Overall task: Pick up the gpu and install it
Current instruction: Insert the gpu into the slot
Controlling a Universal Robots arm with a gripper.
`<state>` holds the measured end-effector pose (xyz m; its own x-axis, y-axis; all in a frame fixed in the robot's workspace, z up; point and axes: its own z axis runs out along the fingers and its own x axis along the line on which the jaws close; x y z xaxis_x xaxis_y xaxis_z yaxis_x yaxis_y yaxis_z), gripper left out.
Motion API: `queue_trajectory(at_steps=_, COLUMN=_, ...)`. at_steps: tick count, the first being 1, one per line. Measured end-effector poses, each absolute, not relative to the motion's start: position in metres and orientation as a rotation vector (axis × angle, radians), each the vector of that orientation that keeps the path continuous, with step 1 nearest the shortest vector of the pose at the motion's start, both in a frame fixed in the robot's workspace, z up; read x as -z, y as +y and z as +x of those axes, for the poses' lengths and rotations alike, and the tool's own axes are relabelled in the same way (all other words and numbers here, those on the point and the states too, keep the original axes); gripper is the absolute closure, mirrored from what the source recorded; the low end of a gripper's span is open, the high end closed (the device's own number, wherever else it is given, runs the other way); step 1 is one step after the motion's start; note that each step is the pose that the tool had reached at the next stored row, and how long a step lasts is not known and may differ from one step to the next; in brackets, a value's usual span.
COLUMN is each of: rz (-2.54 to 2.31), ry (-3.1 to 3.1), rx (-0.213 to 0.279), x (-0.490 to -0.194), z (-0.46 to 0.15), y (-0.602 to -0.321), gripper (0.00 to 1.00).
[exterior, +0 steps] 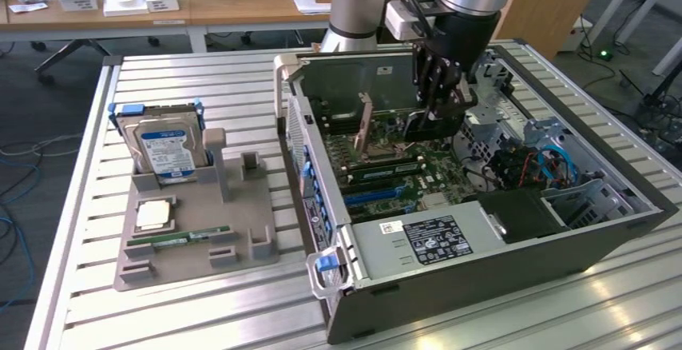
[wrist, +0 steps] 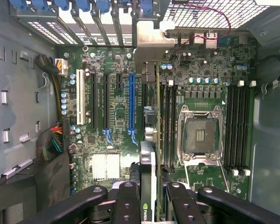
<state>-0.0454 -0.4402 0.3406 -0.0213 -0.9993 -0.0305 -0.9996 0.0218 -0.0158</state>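
The gpu hangs edge-down inside the open computer case, just above the motherboard, with my gripper shut on its upper edge. In the wrist view the gpu appears edge-on between my two black fingers, and its silvery bracket points toward the case's rear slot openings. The card's edge runs beside the long blue slot, between that slot and the memory slots. I cannot tell whether the card touches the board.
The open processor socket lies past the memory slots. Cable bundles sit at the case wall. Outside the case, a grey holder carries a blue-labelled hard drive, a processor chip and a green RAM stick.
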Motion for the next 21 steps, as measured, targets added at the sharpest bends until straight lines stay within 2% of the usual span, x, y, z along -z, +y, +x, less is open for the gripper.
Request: queue_trajectory(at_steps=21, rz=-2.175, ry=2.222, rx=-0.016, x=-0.34, z=-0.046, y=-0.453, gripper=0.73)
